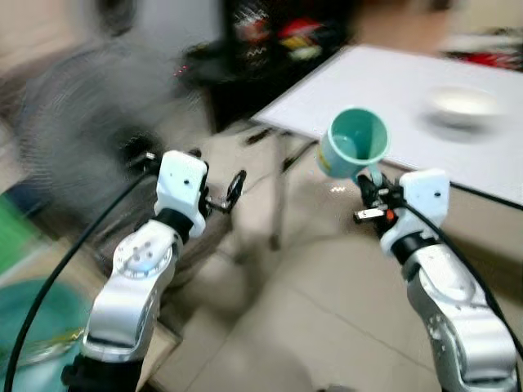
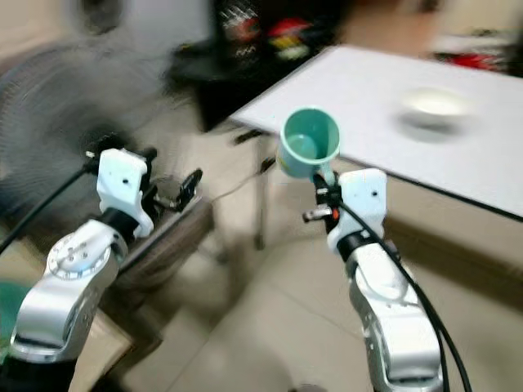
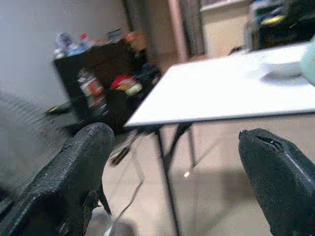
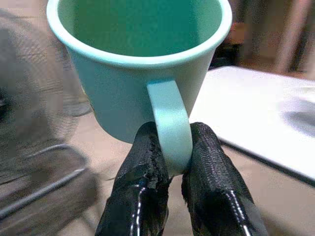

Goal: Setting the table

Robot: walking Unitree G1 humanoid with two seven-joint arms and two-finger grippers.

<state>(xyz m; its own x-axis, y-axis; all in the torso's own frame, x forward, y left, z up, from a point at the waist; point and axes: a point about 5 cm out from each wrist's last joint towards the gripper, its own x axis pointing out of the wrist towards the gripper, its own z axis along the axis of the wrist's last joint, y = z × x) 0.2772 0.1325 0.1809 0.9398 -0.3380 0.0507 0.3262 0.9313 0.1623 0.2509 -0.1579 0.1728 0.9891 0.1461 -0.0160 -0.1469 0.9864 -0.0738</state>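
- One teal mug [image 4: 140, 64] is the thing in hand: the right gripper [image 4: 170, 162] pinches its handle [image 4: 170, 125] between two black fingers [image 4: 142, 167], closed tight on either side of the loop.
- In the head views the mug [image 1: 353, 143] is carried in the air, tipped so its open mouth faces the camera, just short of the near edge of the white table [image 1: 392, 90] and above bare floor.
- Nothing can be seen inside the mug, so it likely weighs little; the wall looks stiff and smooth, probably plastic or glazed ceramic, though the pictures cannot settle which.
- Judged from the grip, all the weight hangs off a narrow handle, so the mug could swivel or slip between the pads if jolted; if it is ceramic, a drop to the floor would risk a break.
- A steadier hold would be across the rim and wall, but the handle hold suits setting it upright on the table.
- A pale bowl [image 1: 462, 106], blurred, already sits further in on the table, well apart from the mug.
- On the other side, the left gripper [image 3: 182, 162] is held out over the floor with its fingers [image 3: 74, 167] spread wide and nothing between them.
- Left of the robot stands a blurred floor fan [image 1: 73, 122].
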